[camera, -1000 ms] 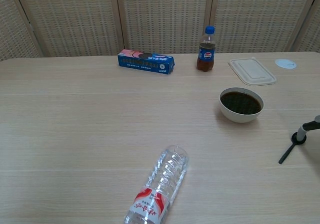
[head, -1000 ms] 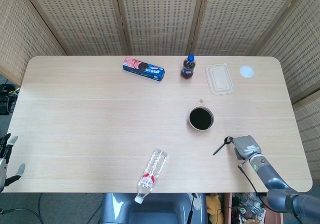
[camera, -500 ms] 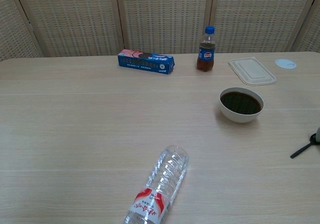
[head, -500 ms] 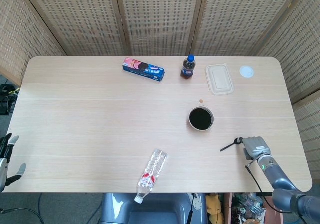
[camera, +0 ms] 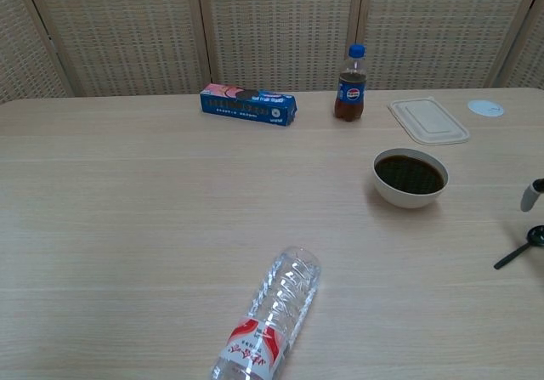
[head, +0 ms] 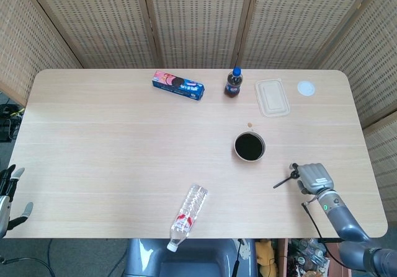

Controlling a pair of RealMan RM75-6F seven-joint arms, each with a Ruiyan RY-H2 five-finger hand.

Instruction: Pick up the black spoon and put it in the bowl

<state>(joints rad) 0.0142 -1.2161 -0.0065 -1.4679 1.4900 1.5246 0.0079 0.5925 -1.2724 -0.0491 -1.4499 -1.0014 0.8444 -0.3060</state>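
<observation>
robot hand (head: 314,177) lifted (slim spoon (head: 284,180) flat)

Pepsi logo on cola bottle (camera: 351,87) label, print on blue cookie box (camera: 248,104) too small to read

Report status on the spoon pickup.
Right robot hand at the black spoon on the table, grasp unclear. Left robot hand idle off the table's left edge. Bowl just beyond the spoon, nothing between them.

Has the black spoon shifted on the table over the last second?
Yes. The black spoon slid right, farther from the bowl, with the right hand.
</observation>
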